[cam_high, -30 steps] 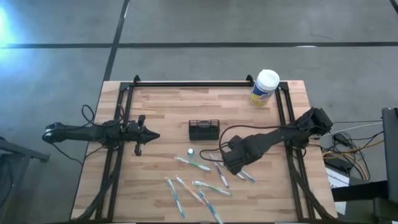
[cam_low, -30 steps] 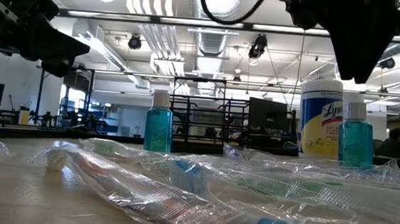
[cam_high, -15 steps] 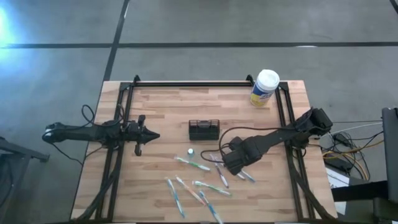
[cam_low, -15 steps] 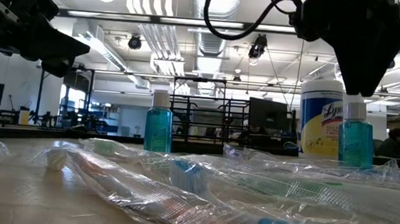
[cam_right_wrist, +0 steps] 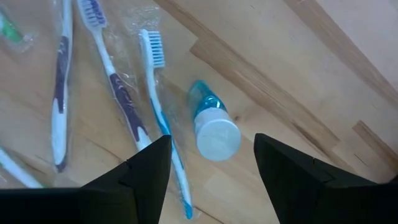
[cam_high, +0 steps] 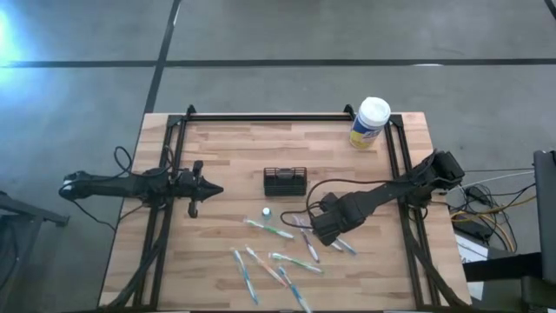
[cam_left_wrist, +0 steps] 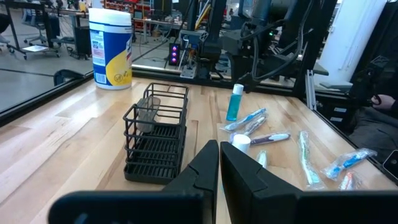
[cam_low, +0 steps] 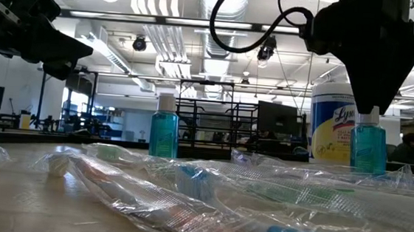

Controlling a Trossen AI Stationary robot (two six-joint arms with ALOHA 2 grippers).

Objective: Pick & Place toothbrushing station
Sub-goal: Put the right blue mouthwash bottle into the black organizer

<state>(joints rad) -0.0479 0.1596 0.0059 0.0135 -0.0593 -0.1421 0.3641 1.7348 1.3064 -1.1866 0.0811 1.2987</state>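
Note:
The toothbrushing station, a small black wire-mesh holder [cam_high: 285, 181], stands upright on the table's middle; it also shows in the left wrist view [cam_left_wrist: 155, 140]. My right gripper [cam_right_wrist: 211, 142] is open and points down over a small upright blue bottle with a white cap [cam_right_wrist: 214, 130]. Its fingers stand on either side of the bottle without touching it. In the low view the gripper [cam_low: 375, 99] hangs just above that bottle [cam_low: 369, 147]. My left gripper [cam_high: 217, 189] is shut and empty, left of the holder.
Several wrapped toothbrushes [cam_high: 278, 252] lie on the near half of the table. A second blue bottle [cam_high: 266, 211] stands near the holder. A white-lidded canister with a yellow label [cam_high: 370, 122] stands at the far right. Black frame rails [cam_high: 169, 174] run along both sides.
My right gripper has come down toward the blue bottle below it, staying open and pointing down. Nothing on the table has moved.

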